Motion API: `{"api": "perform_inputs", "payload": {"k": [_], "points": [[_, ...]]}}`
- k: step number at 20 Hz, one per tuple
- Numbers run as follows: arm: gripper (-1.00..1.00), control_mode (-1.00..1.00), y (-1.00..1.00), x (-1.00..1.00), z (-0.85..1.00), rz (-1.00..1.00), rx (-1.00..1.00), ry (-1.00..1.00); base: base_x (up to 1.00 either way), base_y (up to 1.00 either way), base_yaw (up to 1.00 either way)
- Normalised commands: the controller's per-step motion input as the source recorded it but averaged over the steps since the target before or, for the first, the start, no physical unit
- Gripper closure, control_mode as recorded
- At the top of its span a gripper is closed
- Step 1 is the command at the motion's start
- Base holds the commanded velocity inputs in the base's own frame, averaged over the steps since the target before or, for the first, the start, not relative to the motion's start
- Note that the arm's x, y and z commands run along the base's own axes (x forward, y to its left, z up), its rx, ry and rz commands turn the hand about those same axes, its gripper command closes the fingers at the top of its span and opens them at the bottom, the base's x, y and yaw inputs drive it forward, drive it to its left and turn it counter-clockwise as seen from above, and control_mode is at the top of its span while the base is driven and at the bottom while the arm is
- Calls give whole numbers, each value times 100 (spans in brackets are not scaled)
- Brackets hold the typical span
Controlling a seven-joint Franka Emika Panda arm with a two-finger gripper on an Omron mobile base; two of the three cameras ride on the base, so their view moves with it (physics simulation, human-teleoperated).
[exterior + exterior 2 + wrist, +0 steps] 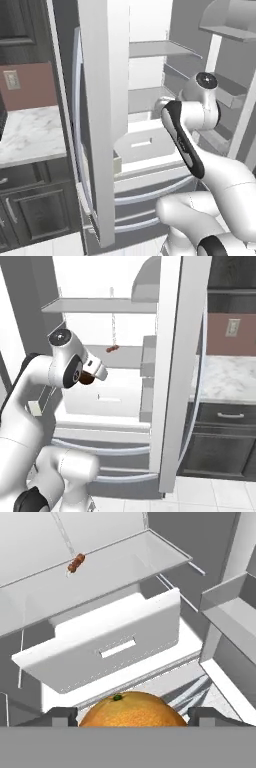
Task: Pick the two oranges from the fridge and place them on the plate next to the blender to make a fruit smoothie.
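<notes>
Hand view looks into the fridge [210,547]: grey shelf [100,572], white drawer [100,647] pulled out; gripper [132,714] clasps an orange [131,709].

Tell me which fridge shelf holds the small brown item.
The lower shelf, directly above the white drawer, holds the small brown item. The upper shelf shows no such item.

One orange [132,710], one fridge [100,100] with two doors open, one white drawer [107,644], one small brown item [76,563] on the shelf.
</notes>
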Motion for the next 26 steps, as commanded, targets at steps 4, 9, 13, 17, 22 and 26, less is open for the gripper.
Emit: {"api": "perform_inputs", "payload": {"k": [4, 9, 13, 17, 22, 26], "points": [[100, 100, 0, 0, 0, 0, 0, 0, -100, 0, 0], [100, 100, 0, 0, 0, 0, 0, 0, -100, 0, -2], [100, 100, 0, 0, 0, 0, 0, 0, -100, 0, -25], [100, 100, 0, 0, 0, 0, 0, 0, -100, 0, -45], [100, 100, 0, 0, 0, 0, 0, 0, -100, 0, -53], [100, 100, 0, 0, 0, 0, 0, 0, -90, -1, -67]]}}
